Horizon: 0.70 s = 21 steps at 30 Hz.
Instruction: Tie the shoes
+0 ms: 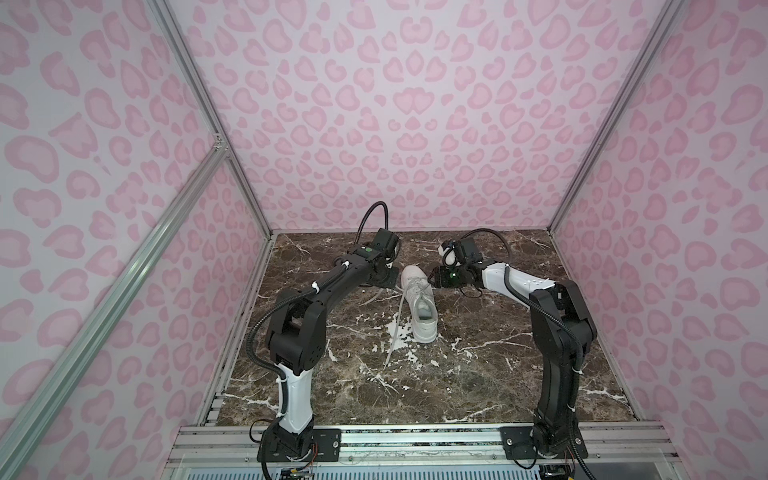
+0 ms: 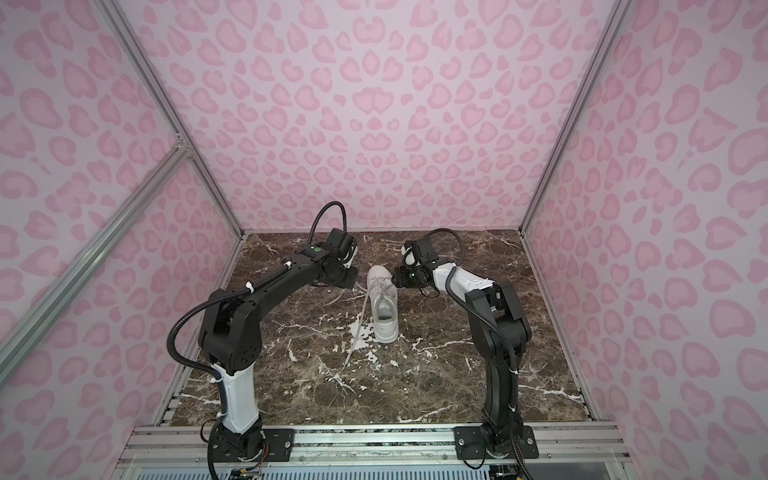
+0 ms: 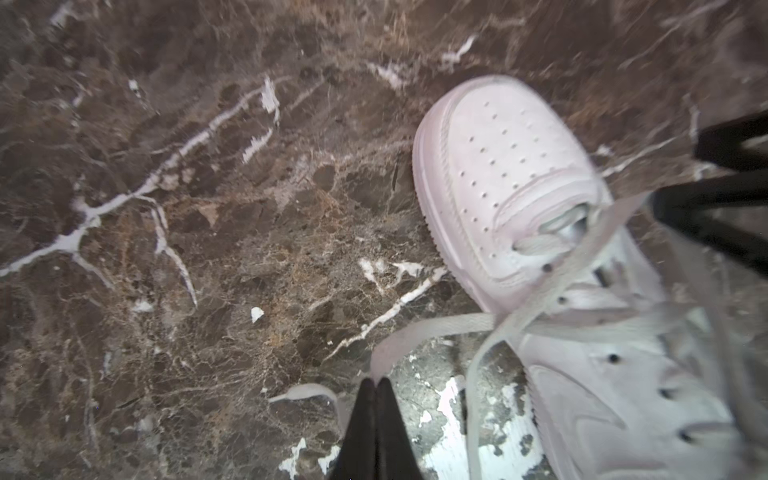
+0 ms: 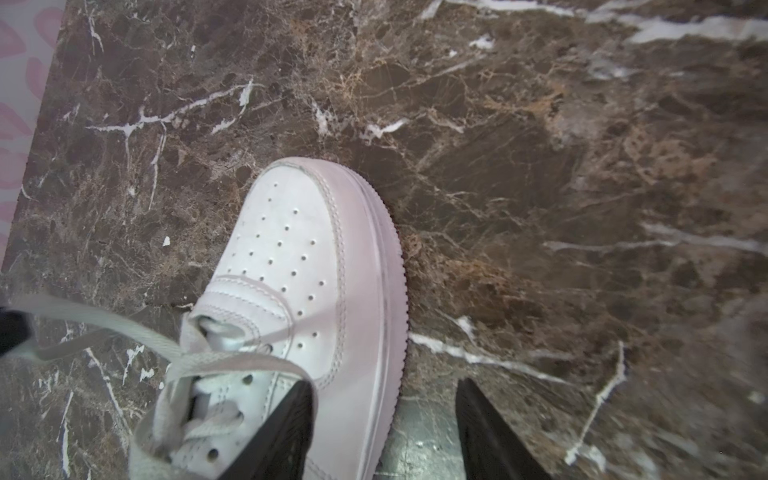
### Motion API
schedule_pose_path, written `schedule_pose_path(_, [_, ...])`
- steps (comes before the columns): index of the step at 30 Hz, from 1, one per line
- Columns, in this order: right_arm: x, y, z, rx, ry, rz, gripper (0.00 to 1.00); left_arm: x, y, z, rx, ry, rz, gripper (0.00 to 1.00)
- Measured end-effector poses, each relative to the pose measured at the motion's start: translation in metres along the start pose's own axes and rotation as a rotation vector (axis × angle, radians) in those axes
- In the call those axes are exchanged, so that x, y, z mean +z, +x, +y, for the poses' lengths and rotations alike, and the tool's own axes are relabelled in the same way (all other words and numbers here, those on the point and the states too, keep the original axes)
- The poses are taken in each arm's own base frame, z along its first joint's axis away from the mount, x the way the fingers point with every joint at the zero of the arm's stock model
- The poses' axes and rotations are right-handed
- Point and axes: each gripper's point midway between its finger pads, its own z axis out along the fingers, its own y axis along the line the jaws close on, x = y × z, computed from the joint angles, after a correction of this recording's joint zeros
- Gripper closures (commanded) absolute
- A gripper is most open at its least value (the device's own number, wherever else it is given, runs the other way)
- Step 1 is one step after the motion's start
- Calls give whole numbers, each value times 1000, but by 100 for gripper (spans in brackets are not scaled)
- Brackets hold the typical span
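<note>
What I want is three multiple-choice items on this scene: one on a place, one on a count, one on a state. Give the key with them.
1. Where is the sneaker?
A. near the middle of the table
B. on the front rail
C. against a side wall

2. How many sneakers are there?
A. three
B. two
C. one

3. The left end effector is:
A. wide open
B. shut on a lace
C. holding the heel

Key:
1 A, it stands on the marble surface in both top views.
2 C, both top views show only one.
3 B, the left wrist view shows it pinched closed on the lace.
</note>
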Motion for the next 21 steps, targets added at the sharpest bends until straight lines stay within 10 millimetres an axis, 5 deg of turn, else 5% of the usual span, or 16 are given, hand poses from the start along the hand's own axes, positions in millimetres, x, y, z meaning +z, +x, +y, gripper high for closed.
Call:
schedule_pose_path(8, [1,-1,4,2,-22,10,42,-53,-55,7,-70,42,-174,97])
schedule_pose_path(21, [-11,-6,14,-3,-64,0,42,-56,-53,-5,-69,134,-153,97])
